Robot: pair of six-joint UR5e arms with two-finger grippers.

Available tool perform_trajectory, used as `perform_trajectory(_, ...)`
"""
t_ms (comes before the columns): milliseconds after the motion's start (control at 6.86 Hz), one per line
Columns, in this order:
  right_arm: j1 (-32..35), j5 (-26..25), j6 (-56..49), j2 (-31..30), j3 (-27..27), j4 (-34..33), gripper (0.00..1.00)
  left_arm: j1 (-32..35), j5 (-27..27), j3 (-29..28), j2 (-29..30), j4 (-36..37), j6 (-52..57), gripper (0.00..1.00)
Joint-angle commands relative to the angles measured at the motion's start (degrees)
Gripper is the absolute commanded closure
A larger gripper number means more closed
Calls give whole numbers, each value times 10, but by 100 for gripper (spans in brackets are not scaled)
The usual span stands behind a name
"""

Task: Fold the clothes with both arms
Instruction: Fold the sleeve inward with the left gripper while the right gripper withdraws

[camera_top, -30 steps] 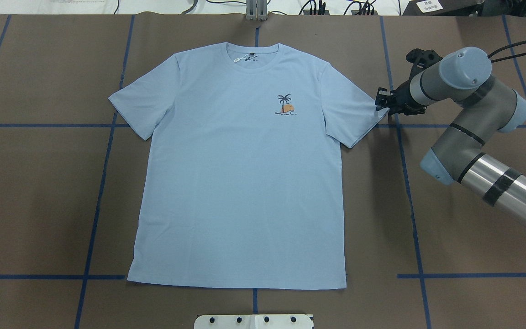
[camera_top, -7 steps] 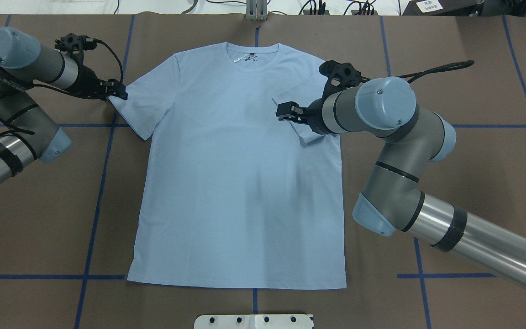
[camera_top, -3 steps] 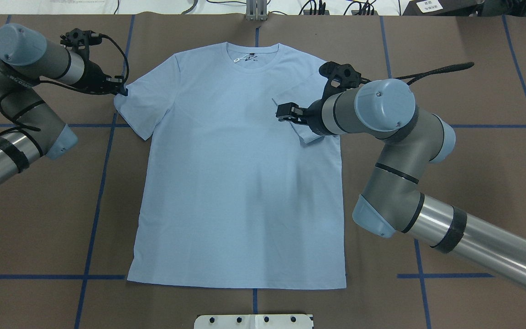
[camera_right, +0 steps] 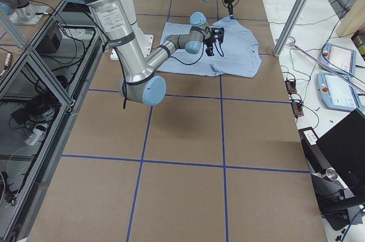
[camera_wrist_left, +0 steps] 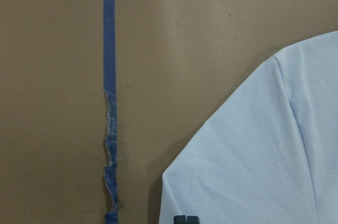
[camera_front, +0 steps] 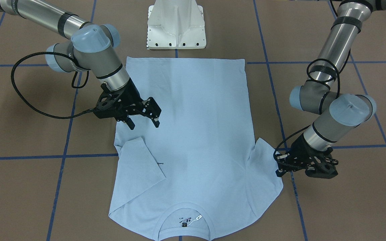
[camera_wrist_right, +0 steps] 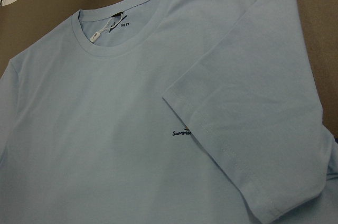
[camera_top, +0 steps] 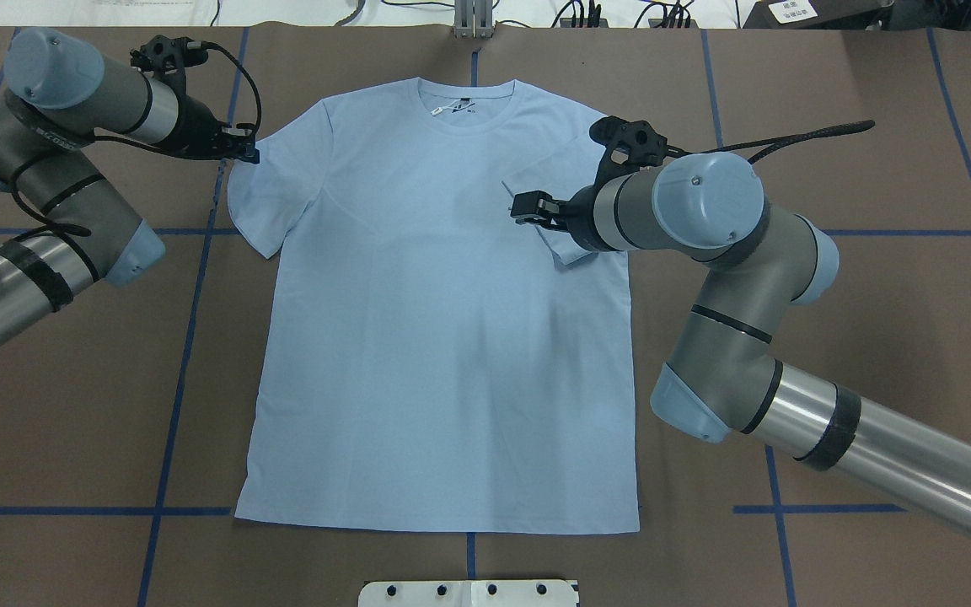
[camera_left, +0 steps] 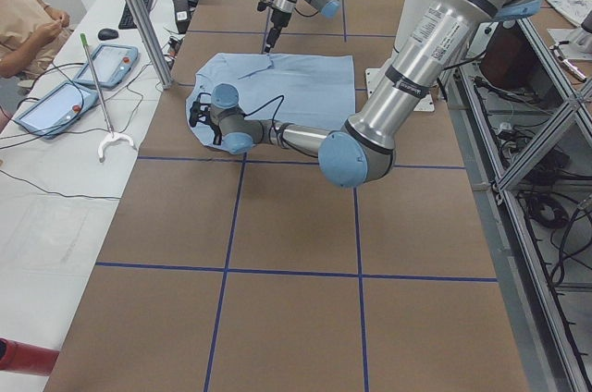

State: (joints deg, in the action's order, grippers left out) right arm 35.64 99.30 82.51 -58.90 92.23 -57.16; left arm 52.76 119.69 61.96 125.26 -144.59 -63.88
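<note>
T-shirt (camera_top: 443, 337) lay flat, front up, in the middle of the table (camera_top: 873, 337), collar (camera_top: 467, 93) at the far edge from the base and hem nearest it. We saw the right sleeve (camera_front: 139, 160) folded inward over the chest, covering most of the chest print (camera_wrist_right: 181, 133). Right gripper (camera_front: 142, 124) hovered just off that folded sleeve with its fingers spread wide and nothing held. Left gripper (camera_top: 248, 154) sat at the outer corner of the left sleeve (camera_top: 262, 202), closed and pinching the hem there. That corner was pulled in towards the shoulder. Blue tape line (camera_wrist_left: 109, 97) ran beside it on the table.
</note>
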Motion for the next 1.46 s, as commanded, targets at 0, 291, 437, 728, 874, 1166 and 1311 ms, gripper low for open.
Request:
perform_trajectory(0, 1, -1, 0, -4, 1, 0, 0, -73, -56, 7, 57, 4, -111, 100)
perform_trajectory(291, 1, -5, 0, -11, 1, 0, 0, -109, -164, -35, 99, 4, -154, 100)
perform_trajectory(437, 0, -7, 1, -11, 1, 0, 0, -111, -170, -76, 135, 4, -159, 100)
perform_trajectory(728, 0, -7, -1, -11, -1, 1, 0, -118, -172, -54, 135, 0, -195, 1)
perform_trajectory(874, 0, -7, -1, -11, 2, 1, 0, -134, -169, -2, 125, 9, -213, 1)
perform_trajectory(1166, -21, -4, 50, -83, 67, -2, 0, -151, -169, 148, 11, 11, -239, 1)
perform_trajectory(1311, -50, -6, 69, -143, 127, -3, 0, -156, -168, 187, -6, 17, -244, 2)
